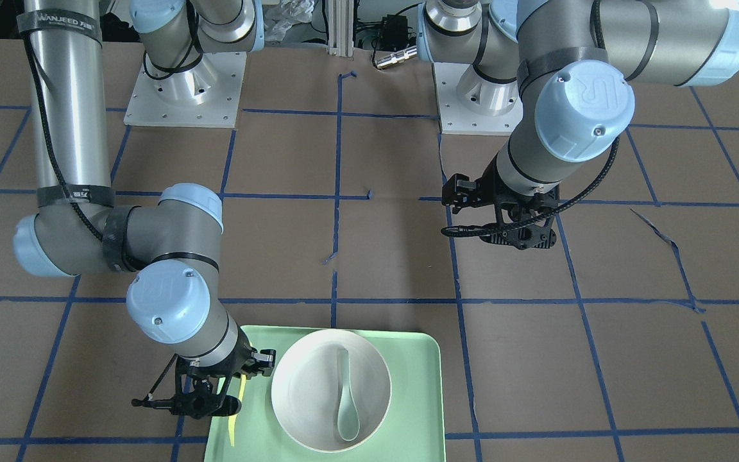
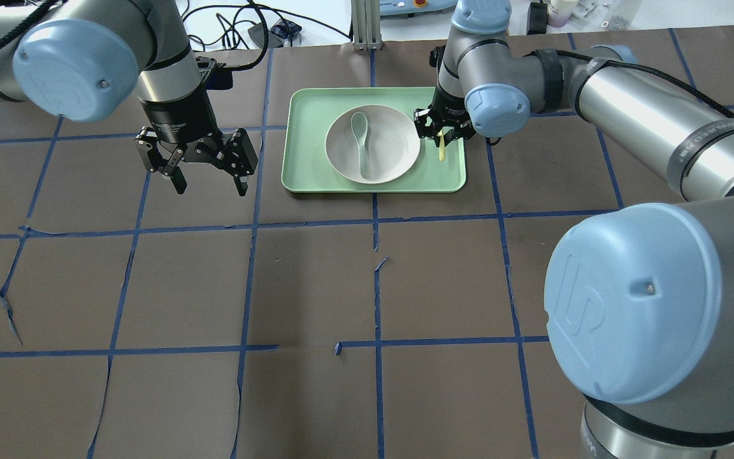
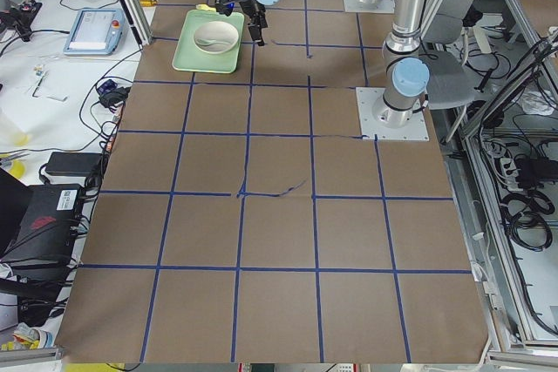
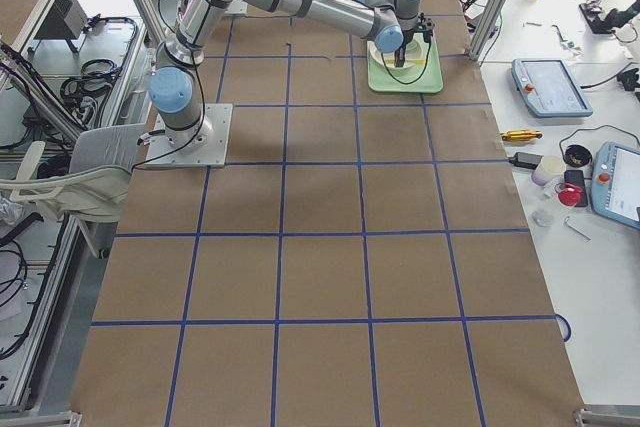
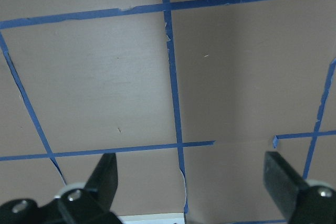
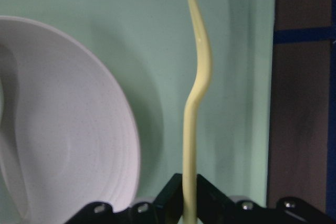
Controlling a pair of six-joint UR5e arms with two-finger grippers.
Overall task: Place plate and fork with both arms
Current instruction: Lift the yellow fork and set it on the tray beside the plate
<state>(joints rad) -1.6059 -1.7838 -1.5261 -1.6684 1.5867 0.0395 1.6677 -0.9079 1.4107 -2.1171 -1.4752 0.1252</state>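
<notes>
The plate [image 2: 392,146] lies on the tray [image 2: 306,159]; at its 3 o'clock the right end effector [image 2: 441,135] clamps the fork [image 2: 441,152], unreleased; the left end effector [image 2: 209,188] gapes empty.

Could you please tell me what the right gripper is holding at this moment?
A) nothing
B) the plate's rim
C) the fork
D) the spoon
C: the right gripper is shut on the handle of the fork, whose tines point out over the tray beside the plate, while the spoon lies loose in the plate.
</notes>
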